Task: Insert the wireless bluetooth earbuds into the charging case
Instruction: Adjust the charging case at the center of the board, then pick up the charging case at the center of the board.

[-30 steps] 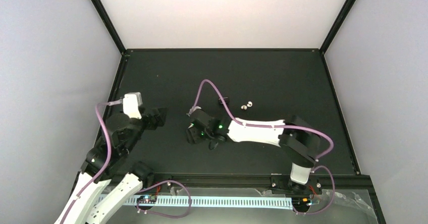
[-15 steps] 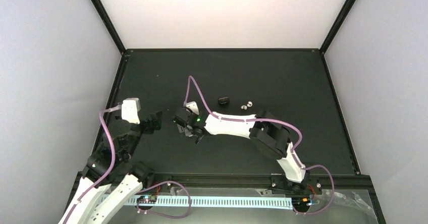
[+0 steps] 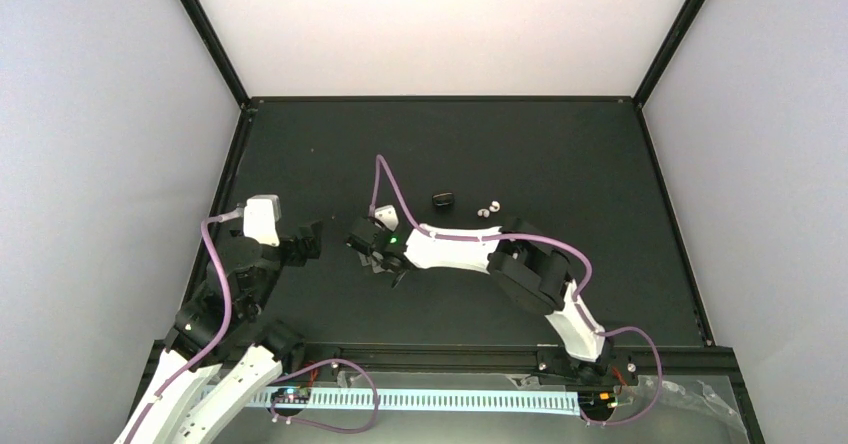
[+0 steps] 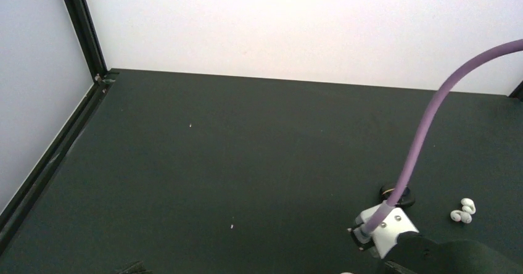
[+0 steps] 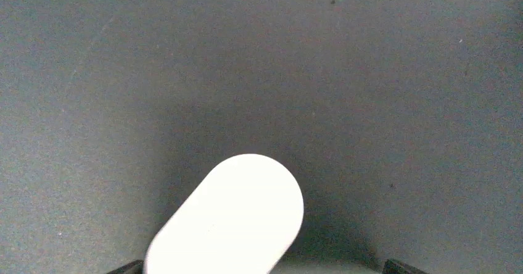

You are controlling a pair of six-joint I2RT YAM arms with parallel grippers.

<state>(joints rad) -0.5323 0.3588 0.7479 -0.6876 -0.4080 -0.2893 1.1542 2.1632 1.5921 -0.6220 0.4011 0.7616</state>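
**White case drifts left, away from the buds**

White plastic fills the lower part of the right wrist view. This is the charging case, a smooth closed pebble lying on a slant just under the camera. Only the tips of two fingers show at the bottom corners, so I cannot tell whether they pinch the case or merely flank it.

From above, the right gripper has slid toward 10 o'clock over the last second as its arm stretched out low across the table. In the last half second it has barely moved, which suggests it has reached its spot. The left gripper sits near it at 9 o'clock, having pulled back slightly toward its base. Its jaws are too dark to tell whether they are parted or closed.

The white earbuds lie together at 2 o'clock from the right gripper, well apart from it and untouched. A small black item rests just beside them at their 9 o'clock, and I cannot tell whether it is a bud or a case.

The shift has widened the gap between case and buds. It probably brings the case within reach of the left arm to steady or open it. No bud is seated yet, so the task is at an early stage.
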